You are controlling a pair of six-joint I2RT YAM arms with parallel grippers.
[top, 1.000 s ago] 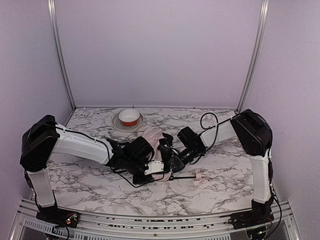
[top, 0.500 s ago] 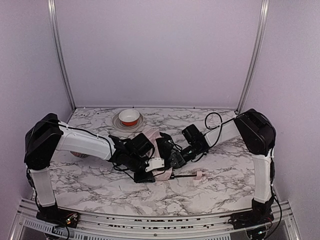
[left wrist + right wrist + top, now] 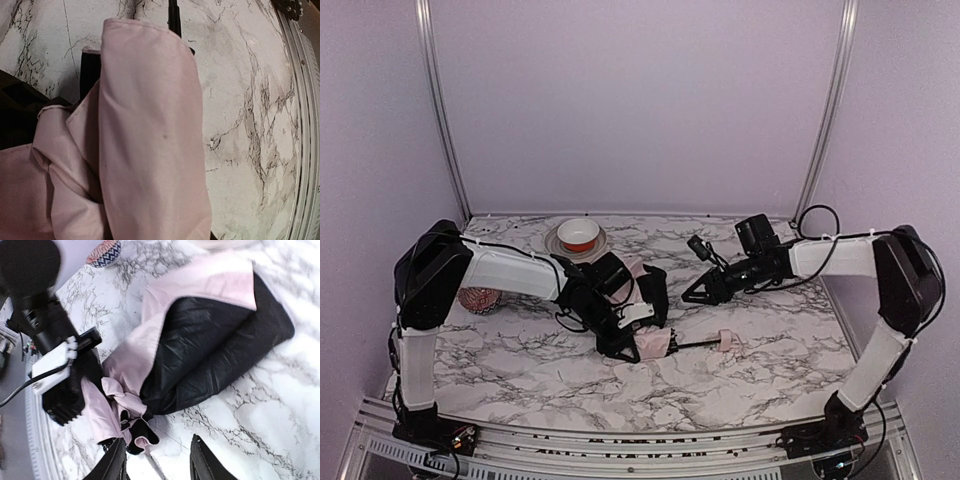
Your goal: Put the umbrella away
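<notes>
Marble table [image 3: 770, 385] bore the umbrella [image 3: 650, 290] at the centre of the top view, its pink cloth slumped over black lining: light, limp and slippery, I judged. My left gripper [image 3: 632, 345] pinched the bunched fabric, jaws narrow; my right gripper [image 3: 688, 297], just upper right of it, hung part open and empty. Firmer holds, I reckoned, were the thin stiff shaft [image 3: 692, 346], then the small knob [image 3: 726, 342]

The umbrella [image 3: 150, 125] — smooth, matt pale pink cloth, glossy crinkled black lining; the table [image 3: 770, 370] — marble-patterned, faintly glossy.
</notes>
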